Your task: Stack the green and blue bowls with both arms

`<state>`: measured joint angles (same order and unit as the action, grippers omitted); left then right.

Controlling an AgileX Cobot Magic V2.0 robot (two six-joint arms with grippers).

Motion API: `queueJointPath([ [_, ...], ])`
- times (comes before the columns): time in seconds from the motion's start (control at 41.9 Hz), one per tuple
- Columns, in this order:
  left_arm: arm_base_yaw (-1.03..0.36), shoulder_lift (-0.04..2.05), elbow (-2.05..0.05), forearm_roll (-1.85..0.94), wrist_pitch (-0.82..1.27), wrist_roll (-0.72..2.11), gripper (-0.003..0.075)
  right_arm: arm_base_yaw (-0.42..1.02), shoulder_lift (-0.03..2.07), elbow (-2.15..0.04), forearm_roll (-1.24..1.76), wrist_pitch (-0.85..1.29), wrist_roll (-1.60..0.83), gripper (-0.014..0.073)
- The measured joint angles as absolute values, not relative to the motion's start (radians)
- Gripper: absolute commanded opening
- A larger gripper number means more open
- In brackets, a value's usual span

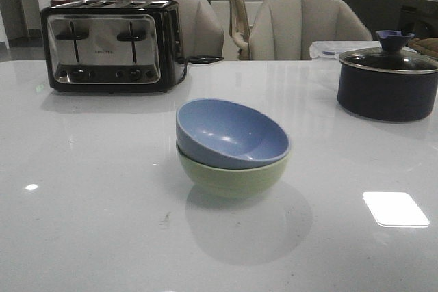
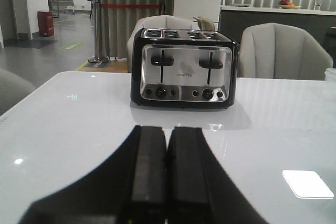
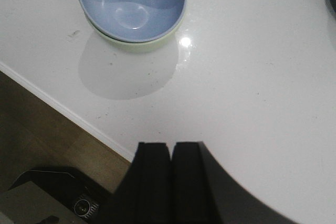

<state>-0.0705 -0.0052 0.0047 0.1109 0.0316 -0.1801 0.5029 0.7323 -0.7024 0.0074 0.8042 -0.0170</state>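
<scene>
Already nested: blue bowl (image 1: 229,133) sits inside green bowl (image 1: 236,176), tilted so its rim rides higher at the left of the front frame and dips toward the right. Both at centre frame on the table (image 1: 89,189), well apart from the toaster (image 1: 109,46) at upper left and the pot (image 1: 388,80) at upper right. No arm visible in the front frame.

Left gripper (image 2: 166,177) shows jaws pressed together, empty, filling the bottom centre of its wrist frame and aimed level at the toaster (image 2: 184,69); no bowl anywhere in that frame.

Right gripper (image 3: 170,182) likewise shows jaws together and empty at bottom centre, hanging above the table edge with floor showing at lower left. Blue bowl (image 3: 131,4) lies at upper left of that frame, green bowl (image 3: 139,43) showing only as a thin crescent under its lower rim.

Key relation: stack lies ahead of the right jaws and off toward the frame's left, well apart from them; seen by the right wrist only, so probably nearer the right arm. Round bowls, so no long axis to line up with; only the tilt matters.

Judged from the lie of things, stacking looks done. Any further move would likely be a nudge to level the blue bowl, needing jaws opened first.
</scene>
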Motion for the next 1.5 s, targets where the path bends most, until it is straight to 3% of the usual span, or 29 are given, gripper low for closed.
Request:
queueJointPath([
  [0.716,-0.070,-0.005,0.005,0.109,0.032,-0.180,0.0102,0.475,0.696,-0.670,0.007,0.795,-0.017,0.0042],
  [1.146,-0.070,-0.005,0.005,0.109,0.032,-0.180,0.0102,0.136,0.186,-0.240,0.000,0.352,-0.017,0.0042],
  [1.504,-0.070,-0.005,0.005,0.109,0.033,-0.180,0.0102,0.060,-0.009,-0.015,0.035,0.207,-0.017,0.0042],
])
